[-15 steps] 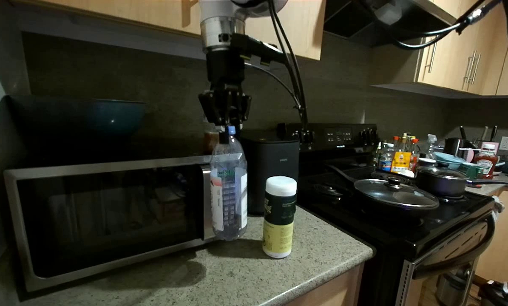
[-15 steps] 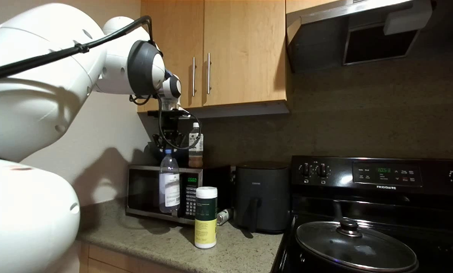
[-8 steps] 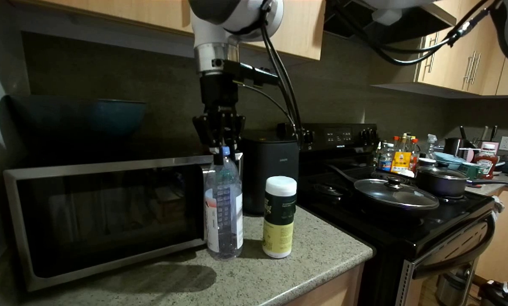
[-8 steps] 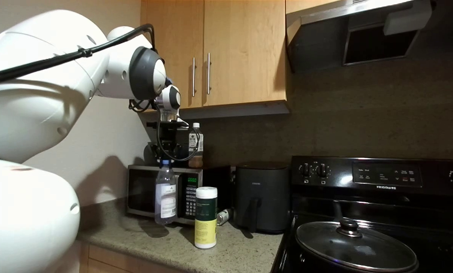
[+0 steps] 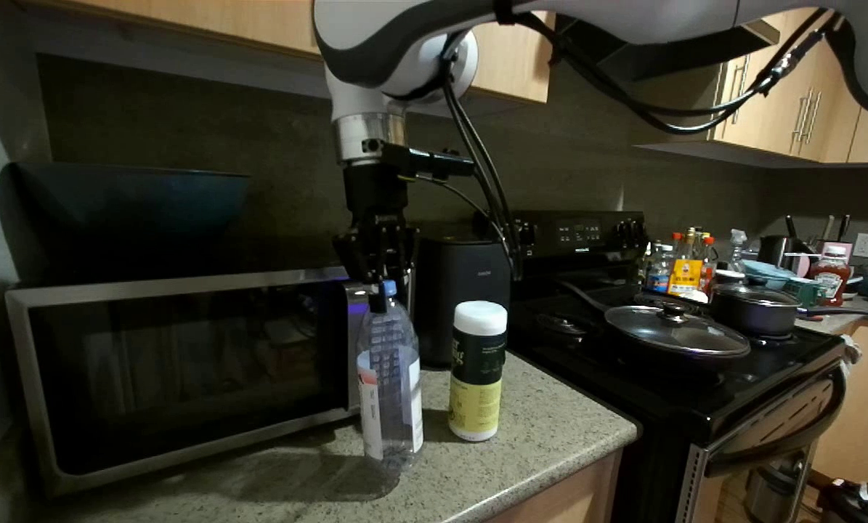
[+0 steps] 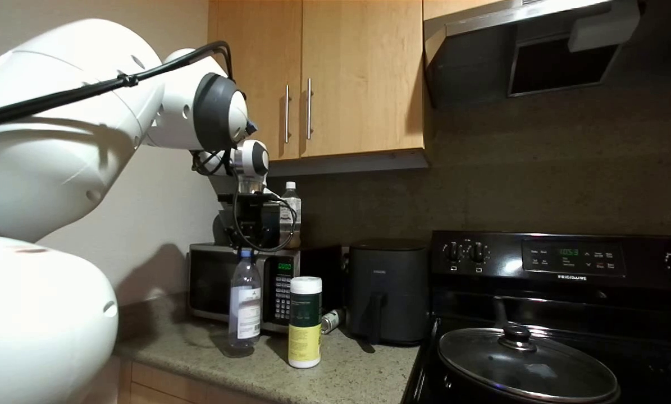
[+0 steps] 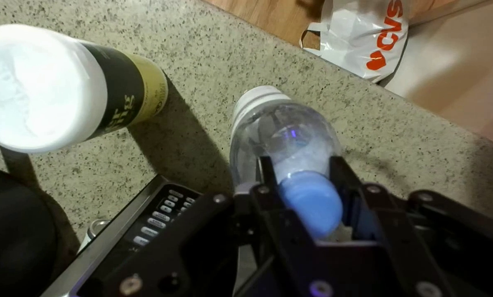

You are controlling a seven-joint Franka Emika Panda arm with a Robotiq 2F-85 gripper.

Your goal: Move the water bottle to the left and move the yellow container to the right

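The gripper [image 7: 304, 175] pinches the water bottle [image 7: 285, 132] at its cap [image 7: 312, 204], presumably so it can be set down upright, clear of the yellow container [image 6: 305, 322]

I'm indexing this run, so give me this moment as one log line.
gripper: shut on water bottle | yellow container: upright on counter | water bottle: in front of microwave, counter contact unclear

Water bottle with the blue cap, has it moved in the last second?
Yes, downward: in both exterior views the water bottle is lower against the microwave than a second ago.
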